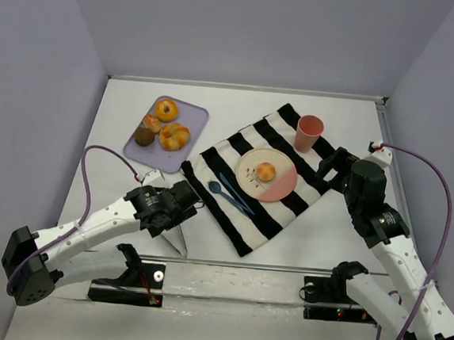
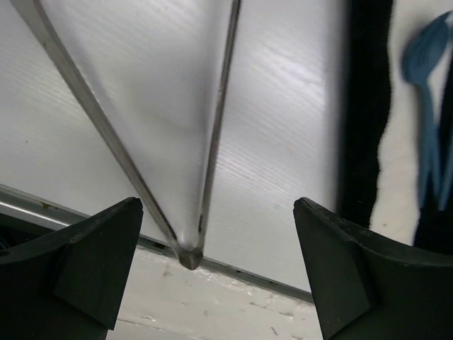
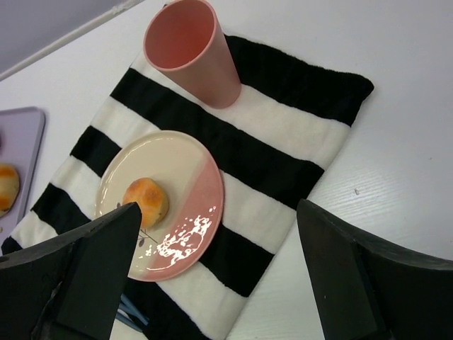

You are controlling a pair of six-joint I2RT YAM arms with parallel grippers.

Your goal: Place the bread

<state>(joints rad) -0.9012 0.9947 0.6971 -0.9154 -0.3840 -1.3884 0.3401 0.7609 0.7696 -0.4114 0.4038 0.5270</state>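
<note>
**Bun resting on a plate, both grippers open and clear of it**

Seen from overhead, a white table [image 1: 296, 112] holds a place setting between two robot arms. A black-and-white striped cloth [image 1: 283, 215] lies at the centre, turned diagonally, as a placemat. At 10 o'clock from it sits a lavender tray [image 1: 195, 123], the serving stock, with a ring bagel [image 1: 166, 109], a dark brown lump [image 1: 143, 136] and other pastries.

On the cloth is a cream-and-pink plate [image 1: 277, 186]. A pink cup [image 1: 308, 133] stands upright at its 1 o'clock, and blue cutlery [image 1: 229, 192] lies at its 8 o'clock, laid as for a meal.

The bread [image 1: 266, 171], a small golden bun, sits near the plate's centre, touched by nothing. The placing looks done.

The left gripper [image 2: 219, 212] hovers over V-shaped metal tongs at the cloth's 8 o'clock, fingers apart and empty. The right gripper [image 3: 218, 209], at the plate's 3 o'clock, also has its fingers spread, holding nothing.
</note>
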